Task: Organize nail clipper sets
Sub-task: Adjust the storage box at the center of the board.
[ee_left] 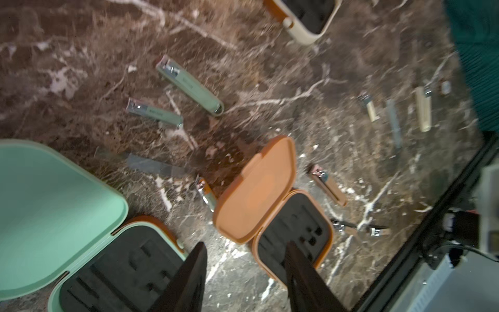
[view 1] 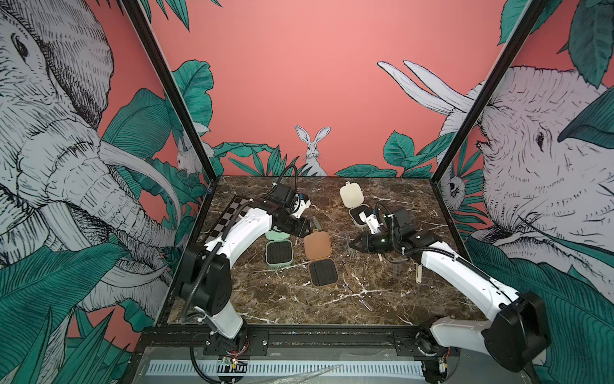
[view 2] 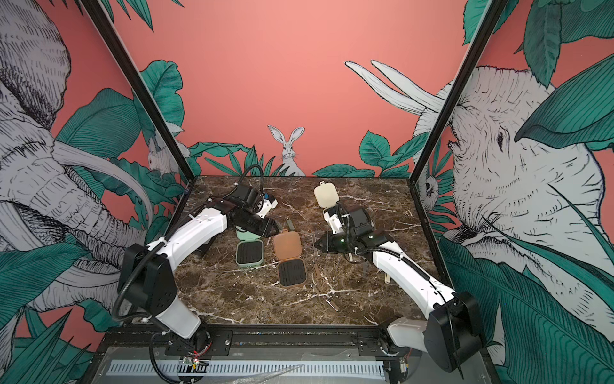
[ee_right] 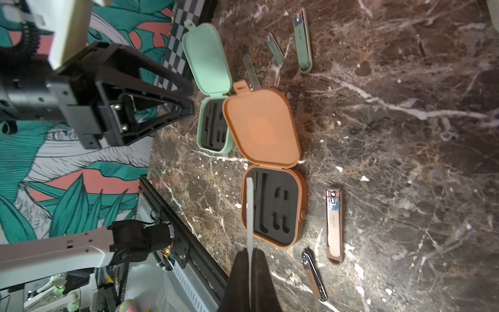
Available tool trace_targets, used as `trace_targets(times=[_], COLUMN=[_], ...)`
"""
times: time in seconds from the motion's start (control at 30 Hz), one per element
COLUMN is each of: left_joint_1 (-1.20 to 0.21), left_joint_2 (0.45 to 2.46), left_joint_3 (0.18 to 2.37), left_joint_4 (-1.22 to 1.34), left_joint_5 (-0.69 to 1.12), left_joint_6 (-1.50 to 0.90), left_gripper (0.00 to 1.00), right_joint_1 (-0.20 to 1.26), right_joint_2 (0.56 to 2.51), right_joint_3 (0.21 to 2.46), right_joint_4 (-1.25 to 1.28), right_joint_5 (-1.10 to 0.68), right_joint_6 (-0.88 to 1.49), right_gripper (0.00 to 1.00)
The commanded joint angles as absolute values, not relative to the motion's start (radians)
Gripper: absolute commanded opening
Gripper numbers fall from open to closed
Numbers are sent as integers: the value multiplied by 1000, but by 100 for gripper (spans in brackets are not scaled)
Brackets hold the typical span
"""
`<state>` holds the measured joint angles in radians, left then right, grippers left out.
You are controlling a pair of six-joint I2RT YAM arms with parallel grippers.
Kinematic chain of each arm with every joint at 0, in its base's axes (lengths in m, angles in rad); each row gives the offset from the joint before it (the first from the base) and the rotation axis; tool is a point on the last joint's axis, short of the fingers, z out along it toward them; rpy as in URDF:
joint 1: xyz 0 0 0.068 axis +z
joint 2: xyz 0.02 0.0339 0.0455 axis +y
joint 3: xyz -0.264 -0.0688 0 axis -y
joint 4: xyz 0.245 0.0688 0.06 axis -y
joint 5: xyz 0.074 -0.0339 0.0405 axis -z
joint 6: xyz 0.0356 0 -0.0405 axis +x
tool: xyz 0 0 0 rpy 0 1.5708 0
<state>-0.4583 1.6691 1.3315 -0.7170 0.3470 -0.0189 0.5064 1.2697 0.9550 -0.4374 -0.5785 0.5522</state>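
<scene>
Three cases lie open on the marble: mint green point(view 1: 279, 254), brown point(view 1: 320, 262) and cream point(view 1: 352, 199). Their black inserts show no tools. My left gripper point(ee_left: 245, 259) is open and holds nothing, hovering between the mint case point(ee_left: 54, 216) and the brown case point(ee_left: 256, 189). My right gripper point(ee_right: 250, 251) is shut on a slim pale nail file point(ee_right: 249, 213), whose free end shows in front of the brown case's base point(ee_right: 275, 208). Two mint clippers point(ee_left: 189, 83) lie loose behind the cases. Brown clippers point(ee_right: 334, 224) lie right of the brown case.
A black-and-grey checkerboard point(view 1: 229, 216) lies at the far left under the left arm. Cream tools point(ee_left: 422, 108) and a grey file point(ee_left: 394, 121) are scattered at the right. Another file point(ee_left: 156, 166) lies by the mint lid. Printed walls enclose three sides.
</scene>
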Motion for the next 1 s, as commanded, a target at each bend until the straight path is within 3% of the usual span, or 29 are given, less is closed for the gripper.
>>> trace_targets(times=[0.0, 0.57, 0.8, 0.97], left_joint_1=[-454, -486, -489, -489], left_joint_2=[1676, 1843, 1841, 1800], left_joint_3=[1403, 1461, 1423, 1363], left_joint_4=[-813, -793, -780, -745], left_joint_5=[318, 501, 461, 416], left_joint_6=[107, 142, 114, 61], left_gripper=[50, 49, 34, 13], right_joint_1=[539, 638, 690, 764], right_joint_2=[1284, 1359, 1374, 1403], right_joint_3=[958, 1006, 1026, 1051], right_joint_4=[-480, -500, -524, -571], right_joint_5=[-527, -466, -387, -256], right_joint_6=[507, 494, 489, 488], right_gripper=[0, 0, 0, 0])
